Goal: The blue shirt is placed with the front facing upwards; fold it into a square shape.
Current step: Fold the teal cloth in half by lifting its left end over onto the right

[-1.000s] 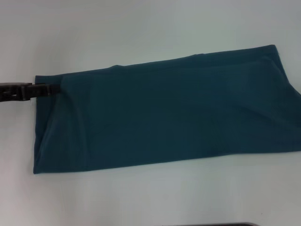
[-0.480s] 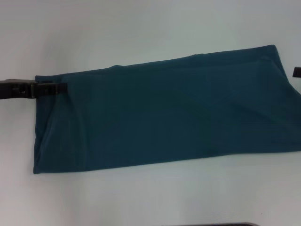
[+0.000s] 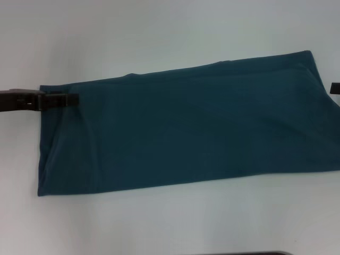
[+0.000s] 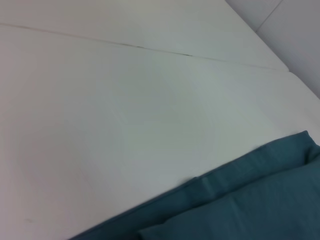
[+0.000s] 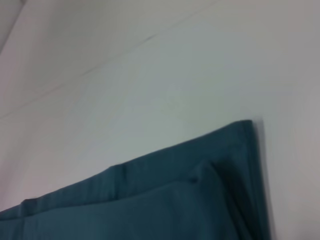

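The blue shirt point(image 3: 186, 127) lies flat on the white table point(image 3: 159, 32), folded into one long band that runs from the left to the right edge of the head view. No lettering or collar shows. My left gripper point(image 3: 74, 99) reaches in from the left, low over the shirt's far left corner. Only a dark tip of my right gripper point(image 3: 335, 88) shows at the right edge, beside the shirt's far right end. In the left wrist view the shirt point(image 4: 245, 205) shows a layered folded edge. A folded corner of the shirt point(image 5: 180, 200) shows in the lower part of the right wrist view.
A thin seam point(image 4: 150, 49) crosses the table beyond the shirt. A dark strip point(image 3: 239, 253) lies at the near edge of the head view. Bare table surrounds the shirt on the far and near sides.
My left gripper has slid to the right, farther over the shirt's far left corner. The right gripper's tip has come into view at the right edge. The shirt has stayed flat.
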Action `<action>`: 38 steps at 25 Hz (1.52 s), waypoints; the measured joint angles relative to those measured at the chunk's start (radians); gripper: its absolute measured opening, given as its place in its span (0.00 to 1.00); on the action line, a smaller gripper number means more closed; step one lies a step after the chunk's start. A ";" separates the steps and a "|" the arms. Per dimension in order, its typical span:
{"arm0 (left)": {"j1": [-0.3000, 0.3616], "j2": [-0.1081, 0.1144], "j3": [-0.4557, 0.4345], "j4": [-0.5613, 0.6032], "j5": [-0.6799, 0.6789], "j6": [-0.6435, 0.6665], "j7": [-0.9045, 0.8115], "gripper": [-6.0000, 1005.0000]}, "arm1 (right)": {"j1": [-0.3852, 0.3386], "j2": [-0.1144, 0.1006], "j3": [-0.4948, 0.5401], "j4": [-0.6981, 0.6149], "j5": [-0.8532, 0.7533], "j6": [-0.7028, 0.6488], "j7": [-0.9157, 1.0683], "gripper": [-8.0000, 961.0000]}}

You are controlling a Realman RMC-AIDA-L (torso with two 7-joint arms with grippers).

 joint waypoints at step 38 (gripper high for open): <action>-0.009 0.000 0.012 0.023 0.000 -0.030 0.009 0.61 | -0.011 0.011 -0.038 -0.075 -0.001 0.063 -0.020 0.72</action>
